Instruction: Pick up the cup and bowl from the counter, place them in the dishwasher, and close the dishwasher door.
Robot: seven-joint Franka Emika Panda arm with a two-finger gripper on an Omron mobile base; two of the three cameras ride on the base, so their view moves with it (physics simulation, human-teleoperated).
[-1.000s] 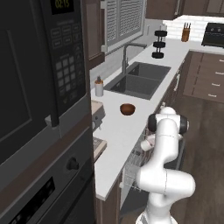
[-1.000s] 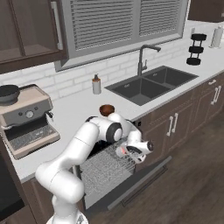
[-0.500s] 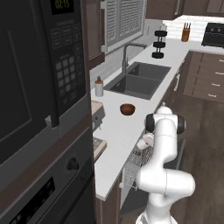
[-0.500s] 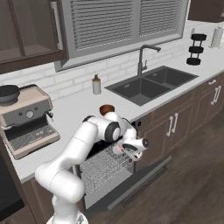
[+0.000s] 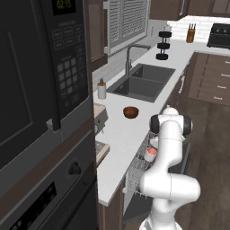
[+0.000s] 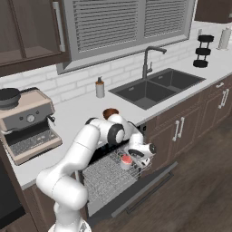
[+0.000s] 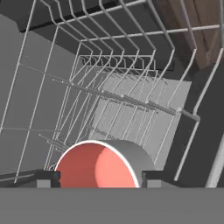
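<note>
A: Where is the cup [image 6: 126, 160]?

B: In the rack [image 6: 105, 174] of the dishwasher, at the front right corner, upright with its red mouth up. The gripper [image 6: 134, 159] is right over it. In the hand view the fingertips [image 7: 47, 176] stand on either side of the cup [image 7: 101, 165], a little clear of its wall, so I judge the jaws part open and no longer clamping it. Whether a pad brushes the rim, I cannot tell.

A: How should the release go?

B: Open fully, then lift straight up off the rack so a finger does not tip the cup. No sideways sweep; the wire tines [image 7: 114, 72] stand close behind it.

A: Room to move?

B: Above the rack it is open. The door [image 6: 144, 186] lies dropped in front of the rack, and the counter [image 6: 77, 113] edge overhangs behind. The bowl [image 5: 130, 112] sits on that counter, just above the rack.
</note>
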